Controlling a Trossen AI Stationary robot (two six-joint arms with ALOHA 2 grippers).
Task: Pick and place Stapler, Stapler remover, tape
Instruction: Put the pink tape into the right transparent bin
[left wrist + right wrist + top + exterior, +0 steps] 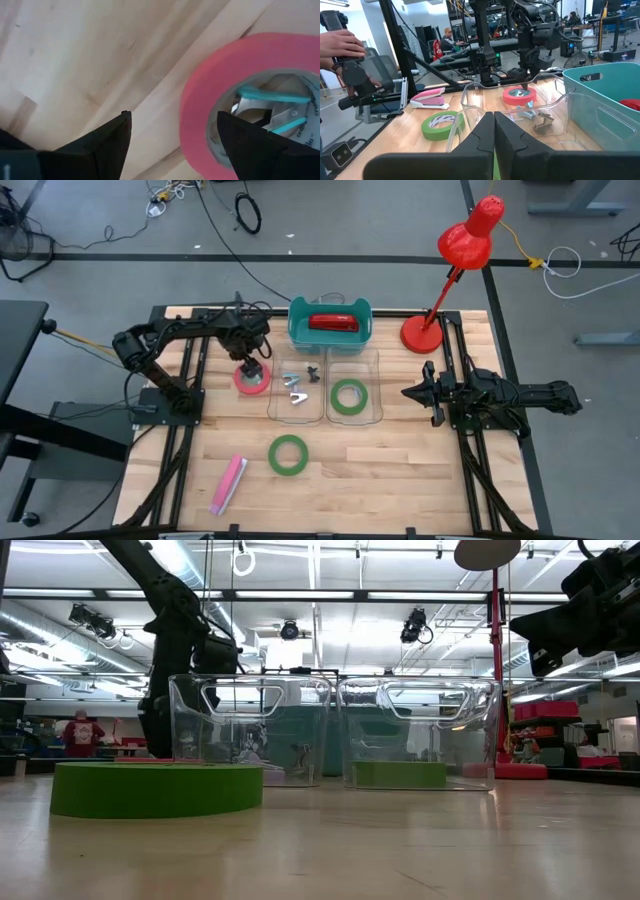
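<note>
The red-pink tape roll (251, 378) lies flat on the tabletop (380, 470) directly under the left gripper (252, 368), whose fingers are spread wide with one fingertip (250, 145) inside the open centre and the other (107, 145) outside the rim, straddling the ring wall. To do this pick well, the left gripper should probably settle a little lower and close squarely on that wall, so the roll lifts level rather than tipping. It is a flat pink ring with a pale inner core; through its hole some teal-handled metal pieces show, possibly staple removers (298, 385), though the view is too tight to be sure. Just beside the gripper stands a clear bin (297, 412); a second clear bin (375, 412) holds a green tape roll (348, 396). Another green roll (288, 455) and a pink stapler (228, 483) lie nearer the front. The right gripper (410, 392) waits clenched, well apart.
</note>
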